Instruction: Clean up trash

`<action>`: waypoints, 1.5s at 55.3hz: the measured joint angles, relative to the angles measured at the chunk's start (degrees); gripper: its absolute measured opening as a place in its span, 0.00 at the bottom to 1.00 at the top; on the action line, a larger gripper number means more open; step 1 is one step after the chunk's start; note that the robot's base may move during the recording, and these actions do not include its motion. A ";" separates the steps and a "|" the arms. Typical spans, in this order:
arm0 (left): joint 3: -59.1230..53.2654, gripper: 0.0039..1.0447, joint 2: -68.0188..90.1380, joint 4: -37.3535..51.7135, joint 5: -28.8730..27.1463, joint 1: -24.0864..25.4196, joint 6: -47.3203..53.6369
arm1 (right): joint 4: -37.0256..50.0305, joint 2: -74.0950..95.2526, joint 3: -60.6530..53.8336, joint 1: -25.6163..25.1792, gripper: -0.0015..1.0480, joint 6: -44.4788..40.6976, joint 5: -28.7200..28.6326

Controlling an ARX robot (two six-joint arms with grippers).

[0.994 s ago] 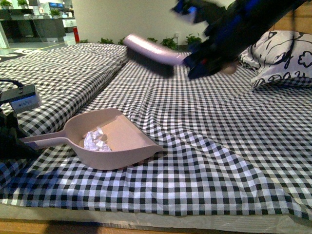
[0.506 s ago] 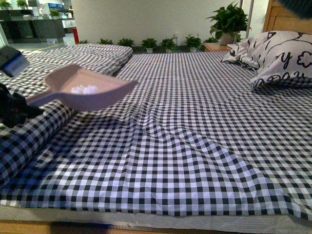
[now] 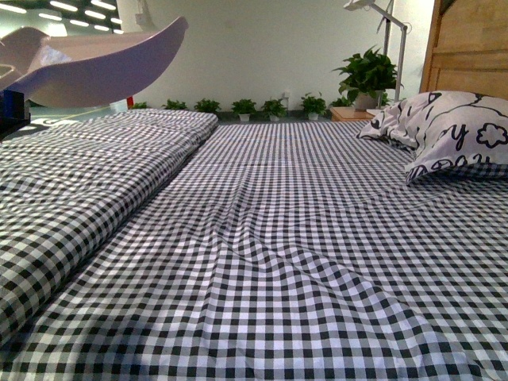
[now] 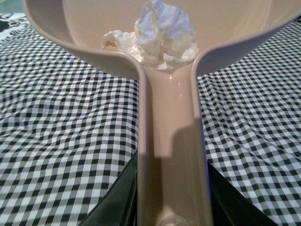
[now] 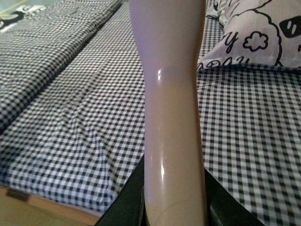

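The pale pink dustpan (image 3: 95,67) hangs high at the upper left of the front view, seen from below. My left gripper (image 4: 171,197) is shut on its handle, black fingers (image 4: 115,200) on both sides. Inside the pan, where the handle joins it, lies the trash (image 4: 162,35), a crumpled white paper wad. My right gripper (image 5: 174,202) is shut on the pink handle of the brush (image 5: 171,94), held above the checked bedding; the bristles are out of view. Neither gripper body shows clearly in the front view.
Black-and-white checked bedding (image 3: 278,254) covers the bed, with a folded ridge at the left (image 3: 79,175). A white patterned pillow (image 3: 452,135) lies at the right by a wooden headboard (image 3: 472,48). Potted plants (image 3: 365,75) line the far wall.
The dustpan with the paper wad has risen from the bedding to the top left of the front view. The brush arm has left that view.
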 joint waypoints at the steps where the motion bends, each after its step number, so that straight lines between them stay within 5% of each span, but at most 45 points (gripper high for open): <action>1: -1.38 0.25 -1.84 -0.07 -0.90 -0.83 -0.35 | -2.16 -0.35 0.26 -1.88 0.18 -0.04 -1.36; 8: -7.82 0.25 -11.63 -1.53 -5.57 -5.66 -1.29 | -17.64 0.37 4.17 -11.17 0.18 -1.90 -9.18; 16: -13.25 0.25 -21.05 -3.61 -10.34 -10.91 -1.66 | -37.55 4.68 10.32 -17.64 0.18 -15.41 -14.58; 33: -17.05 0.25 -29.77 -6.45 -17.18 -16.24 -2.45 | -45.70 7.98 11.52 -19.08 0.18 -19.06 -11.10; 38: -17.59 0.25 -31.52 -7.23 -18.32 -17.38 -2.47 | -40.26 5.60 10.05 -14.25 0.18 -19.02 -16.11; 42: -18.10 0.25 -33.14 -7.78 -18.56 -18.05 -2.47 | -27.34 -1.20 5.22 -7.34 0.18 -13.77 -19.50; 50: -19.98 0.25 -35.69 -8.35 -18.29 -18.43 -2.51 | 0.07 -15.74 -4.39 3.28 0.18 5.35 -16.39; 57: -21.46 0.25 -37.70 -8.98 -19.19 -18.01 -2.89 | 11.93 -21.46 -6.05 8.50 0.18 20.02 -12.90; 67: -23.54 0.25 -40.30 -10.03 -17.38 -17.05 -3.13 | 11.52 -21.49 -7.56 11.04 0.18 29.22 -11.56; 83: -25.44 0.25 -42.40 -10.49 -17.35 -16.37 -4.20 | 9.16 -20.70 -8.79 10.67 0.18 29.81 -11.89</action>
